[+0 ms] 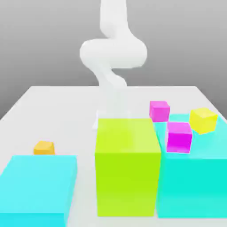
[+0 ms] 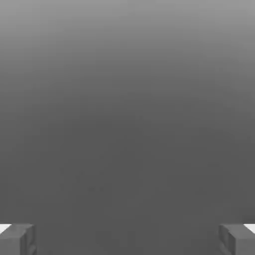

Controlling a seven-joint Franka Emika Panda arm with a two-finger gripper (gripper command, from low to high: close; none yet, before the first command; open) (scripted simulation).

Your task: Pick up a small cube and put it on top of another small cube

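Standing with its jaws wide apart and nothing between them, the gripper [image 2: 127, 240] is in the open, unloaded state. In the exterior view, the white arm [image 1: 113, 53] extends down to a point behind the lime block [image 1: 126, 173], which hides part of the base. The small orange cube [image 1: 44, 148] is located at the exterior view's left, just behind the flat cyan block [image 1: 40, 181], whose edge covers its lower portion. At the exterior view's right, the large cyan block [image 1: 193, 186] carries the yellow cube [image 1: 203, 121] and the front magenta cube [image 1: 179, 138]. The rear magenta cube [image 1: 159, 111] is located near that block's far left corner; its support cannot be determined.
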